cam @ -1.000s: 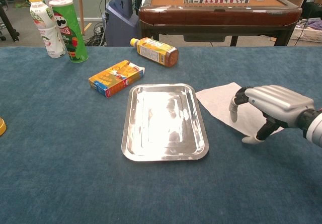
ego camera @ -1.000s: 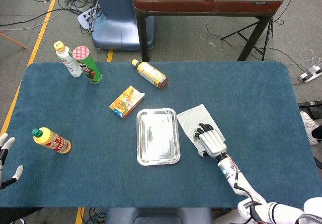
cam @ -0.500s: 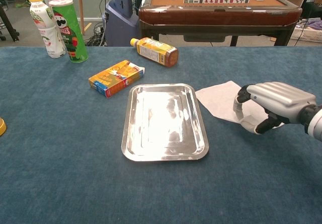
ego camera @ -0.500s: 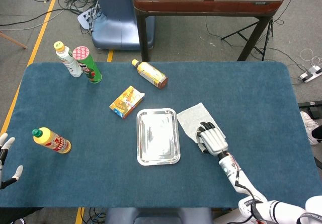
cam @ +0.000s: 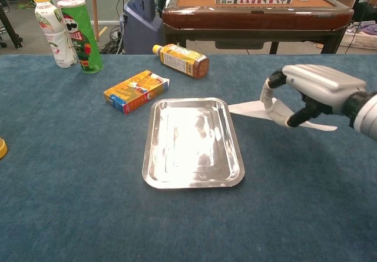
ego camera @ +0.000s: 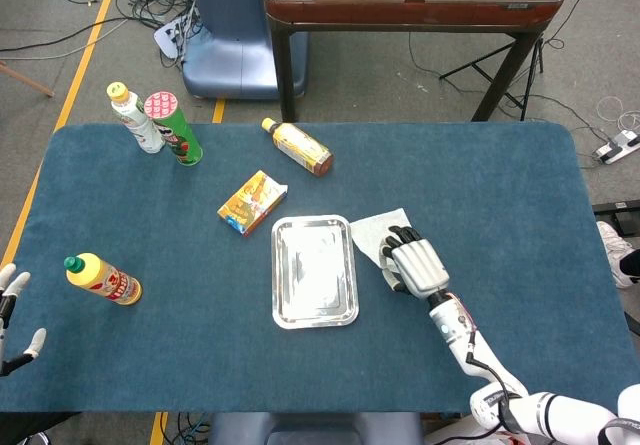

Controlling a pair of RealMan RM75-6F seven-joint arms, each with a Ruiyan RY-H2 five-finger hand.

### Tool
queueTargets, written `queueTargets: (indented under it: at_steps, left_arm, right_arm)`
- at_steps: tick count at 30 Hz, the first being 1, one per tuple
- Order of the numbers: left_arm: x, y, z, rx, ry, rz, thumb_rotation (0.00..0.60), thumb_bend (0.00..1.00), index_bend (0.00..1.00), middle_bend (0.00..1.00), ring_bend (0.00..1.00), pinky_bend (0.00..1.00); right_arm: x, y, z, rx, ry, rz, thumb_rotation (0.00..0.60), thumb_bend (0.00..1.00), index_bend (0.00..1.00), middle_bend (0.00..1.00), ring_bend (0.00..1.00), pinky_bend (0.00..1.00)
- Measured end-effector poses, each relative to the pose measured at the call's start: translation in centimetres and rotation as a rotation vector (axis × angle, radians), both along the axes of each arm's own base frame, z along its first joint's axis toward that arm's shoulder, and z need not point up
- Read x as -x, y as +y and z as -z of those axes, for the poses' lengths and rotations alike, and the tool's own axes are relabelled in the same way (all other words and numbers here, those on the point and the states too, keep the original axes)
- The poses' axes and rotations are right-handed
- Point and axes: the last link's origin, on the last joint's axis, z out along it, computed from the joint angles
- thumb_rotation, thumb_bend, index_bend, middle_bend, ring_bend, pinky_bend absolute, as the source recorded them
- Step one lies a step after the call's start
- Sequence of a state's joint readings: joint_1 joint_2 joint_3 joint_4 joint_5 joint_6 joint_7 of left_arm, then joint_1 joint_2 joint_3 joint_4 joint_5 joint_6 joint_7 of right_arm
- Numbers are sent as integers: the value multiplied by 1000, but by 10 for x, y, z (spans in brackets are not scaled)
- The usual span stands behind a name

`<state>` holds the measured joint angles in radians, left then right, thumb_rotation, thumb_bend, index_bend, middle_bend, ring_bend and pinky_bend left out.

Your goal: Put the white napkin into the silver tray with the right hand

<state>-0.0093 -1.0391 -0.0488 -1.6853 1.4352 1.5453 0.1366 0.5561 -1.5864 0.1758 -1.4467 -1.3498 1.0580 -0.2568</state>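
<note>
Head view first. Right hand (ego camera: 415, 267) low over the blue table (ego camera: 500, 195), fingers curled down and closed on the white napkin (ego camera: 375, 229); only a corner of the sheet showing beyond the fingertips, the rest hidden beneath the palm. Silver tray (ego camera: 314, 270) just to the hand's left, not touching it, napkin edge close to the tray's far right corner. Left hand (ego camera: 12, 315) far off at the table's left edge, fingers spread, holding nothing. Further left of the right hand and beyond the tray: orange box (ego camera: 252, 202), brown bottle (ego camera: 297, 146) lying down, green can (ego camera: 173, 128) and white bottle (ego camera: 135, 118) upright; yellow bottle (ego camera: 103, 278) upright near the left hand.

Chest view next. Right hand (cam: 312, 94) raised above the cloth, napkin (cam: 254, 107) pinched between thumb and fingers (cam: 270, 95), sheet hanging out flat to both sides of the grip, apparently lifted clear of the table though contact at its far end hard to rule out. Tray (cam: 153, 133) low and to the hand's left, bare inside.

Judging by the look: thin, very light, limp paper, prone to folding, drooping or slipping from smooth fingertips. Best held near the middle or by a gathered bunch, not an edge; grip kept firm during the carry leftward, then released well inside the tray rim to stop a corner draping over it.
</note>
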Motion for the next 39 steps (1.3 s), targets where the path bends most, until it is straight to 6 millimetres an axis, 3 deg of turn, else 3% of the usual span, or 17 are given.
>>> queueTargets:
  at_steps: [4,11,17,27,33,39]
  left_arm:
    - [0,-2,-1,-1,-3,-1,600,294,116,31,8,0]
    - [0,-7,-6,-15,2,-4,600,293,116,31,8,0]
    - [0,-10,-6,-13,1,-11,600,294,116,31,8,0]
    - [-1,-9,-5,-1,-2,-9,600,294,116,31,8,0]
    - [0,-9,-5,5,-2,-13,600,293,116,31,8,0]
    - [0,-7,-3,16,-3,-11,600,294,116,31,8,0]
  right_arm:
    - [-27,-7,-1,21,-29,-41,600,475,576,343,152,187]
    - [-77,-12,24,-7,-35,-109,600,475,576,344,155,187]
    - [-98,-10,49,-70,-36,-124,600,475,576,343,155,187]
    - [-107,10,79,-148,-13,-113,600,475,576,344,155,187]
    - [-100,19,82,-169,0,-79,600,475,577,343,155,187]
    - [-91,26,73,-138,24,-62,600,475,577,343,155,187]
